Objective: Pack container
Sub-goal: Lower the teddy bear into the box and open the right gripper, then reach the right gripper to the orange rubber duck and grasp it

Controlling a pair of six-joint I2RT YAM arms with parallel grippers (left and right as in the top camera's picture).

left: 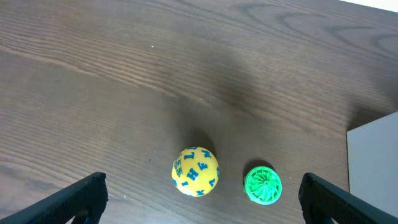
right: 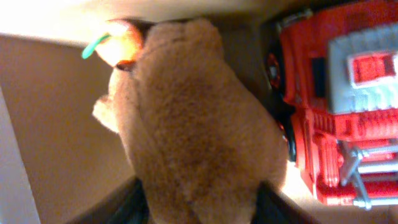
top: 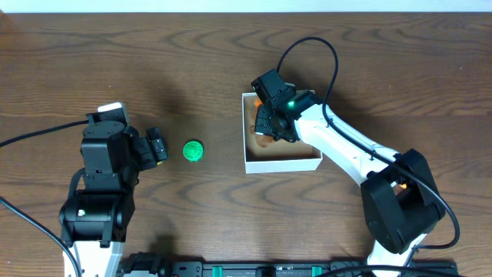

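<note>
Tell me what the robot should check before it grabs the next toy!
1. Brown plush toy inside the container: ok.
2. Red truck in the container too: ok.
3. Right gripper free of the plush: cannot tell.
4. Left gripper open, ready to grab: ok.
5. Green ball and yellow ball packed: not ok, both lie on the table.

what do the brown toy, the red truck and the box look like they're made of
The brown toy looks like plush fabric, matte, with a fuzzy nap all over. The red truck is likely hard plastic, slightly glossy, with crisp moulded ridges and highlights. The box is probably cardboard, matte, with thin white walls and a tan inside.
</note>
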